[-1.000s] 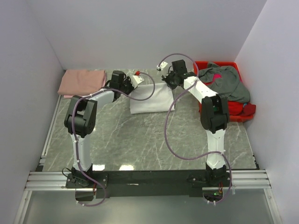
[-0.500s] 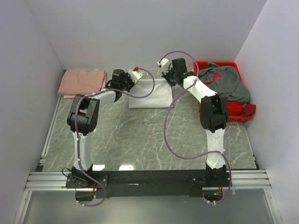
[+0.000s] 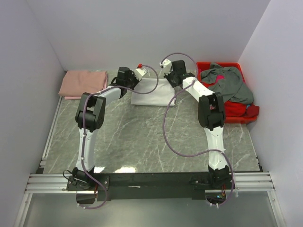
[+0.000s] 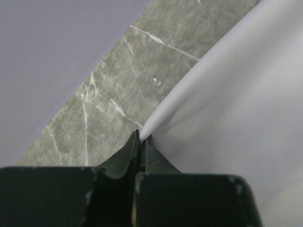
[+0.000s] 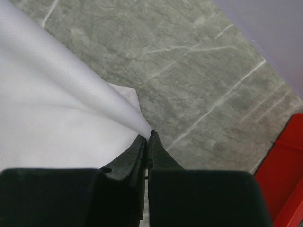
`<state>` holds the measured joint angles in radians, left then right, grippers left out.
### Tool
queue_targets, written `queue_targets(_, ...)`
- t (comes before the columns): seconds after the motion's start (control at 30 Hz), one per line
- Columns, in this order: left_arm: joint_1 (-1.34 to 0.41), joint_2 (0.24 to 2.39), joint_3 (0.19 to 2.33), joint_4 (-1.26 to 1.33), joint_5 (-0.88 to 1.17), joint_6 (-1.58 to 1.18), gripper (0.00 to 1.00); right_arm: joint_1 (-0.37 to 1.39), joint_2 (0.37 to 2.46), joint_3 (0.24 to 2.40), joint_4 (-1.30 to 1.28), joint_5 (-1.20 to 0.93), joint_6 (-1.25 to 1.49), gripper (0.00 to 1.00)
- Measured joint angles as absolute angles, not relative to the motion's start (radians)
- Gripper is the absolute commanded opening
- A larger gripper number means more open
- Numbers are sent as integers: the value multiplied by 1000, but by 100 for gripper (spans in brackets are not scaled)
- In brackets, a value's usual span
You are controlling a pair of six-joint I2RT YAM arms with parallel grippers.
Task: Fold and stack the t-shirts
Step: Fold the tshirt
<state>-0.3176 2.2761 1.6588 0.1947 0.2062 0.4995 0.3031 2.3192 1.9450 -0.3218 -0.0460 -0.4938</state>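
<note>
A white t-shirt lies folded into a rectangle at the back middle of the table. My left gripper is shut on its far left corner, and my right gripper is shut on its far right corner. Both hold the far edge a little above the marble. A salmon-pink t-shirt lies folded at the back left. A grey t-shirt and a red one are heaped in the bin.
A red plastic bin stands at the back right against the wall; its red edge shows in the right wrist view. The back wall is close behind both grippers. Cables loop over the table from each arm.
Both grippers have carried the white shirt's edge toward the back wall. The shirt has kept much the same shape, with its near edge a little farther back.
</note>
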Motion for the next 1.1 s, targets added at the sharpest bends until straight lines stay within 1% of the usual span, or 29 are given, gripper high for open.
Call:
queue_targets(0.23, -318, 2307, 1715, 194, 185, 490, 0, 303, 2320, 1946, -314, -33, -491, 0)
queue_targets(0.5, -318, 2325, 1724, 198, 159, 476, 0, 303, 2323, 1953, -299, -4, -482, 0)
queue_targets(0.7, -320, 2387, 1818, 232, 128, 442, 0, 303, 2358, 2004, -276, 60, -460, 0)
queue_targets(1.1, -325, 2420, 1835, 241, 80, 422, 0, 305, 2419, 2049, -255, 101, -445, 0)
